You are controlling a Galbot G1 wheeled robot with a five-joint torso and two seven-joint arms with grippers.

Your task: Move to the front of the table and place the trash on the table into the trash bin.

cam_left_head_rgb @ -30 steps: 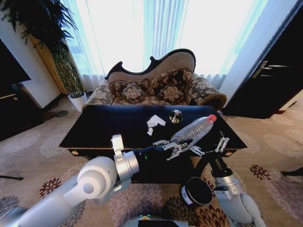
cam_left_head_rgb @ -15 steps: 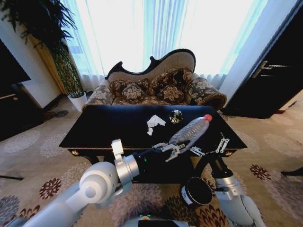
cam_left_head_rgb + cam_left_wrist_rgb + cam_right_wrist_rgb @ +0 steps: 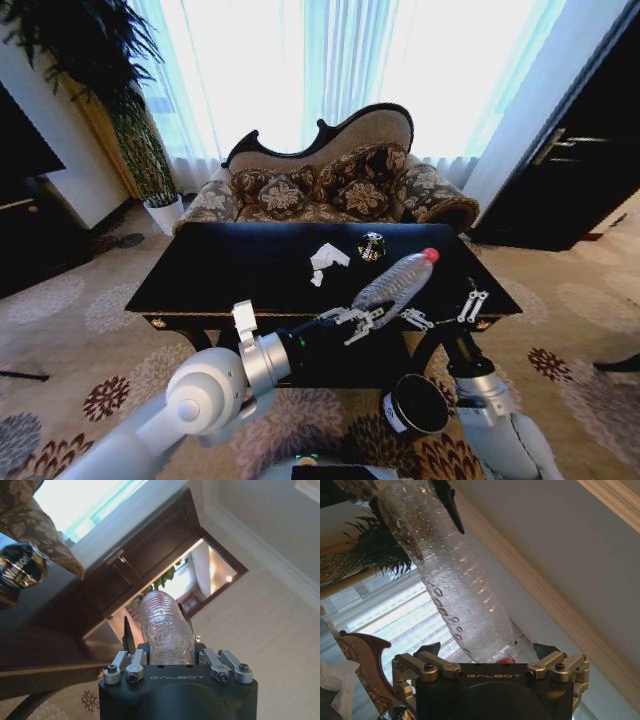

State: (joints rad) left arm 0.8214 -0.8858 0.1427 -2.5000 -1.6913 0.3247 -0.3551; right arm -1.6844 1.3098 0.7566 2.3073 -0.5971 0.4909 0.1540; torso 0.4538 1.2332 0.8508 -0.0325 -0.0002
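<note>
- One bottle (image 3: 394, 281), red cap toward two o'clock, is clenched at its base in my left gripper (image 3: 352, 321) above the table (image 3: 200, 275) front edge.
- My right gripper (image 3: 440, 313) waits released beside it.
- I should bring its cap end into the right gripper, closing that on it as the left lets go.

Backlit sheer white curtains (image 3: 300, 70) fill the top centre, patterned brown chaise sofa with dark carved frame (image 3: 335, 180) below them; tall leafy plant (image 3: 100, 60) in white pot (image 3: 165, 212) upper left, dark wooden door (image 3: 580, 150) right, beige floral carpet (image 3: 60, 310) across the bottom
</note>
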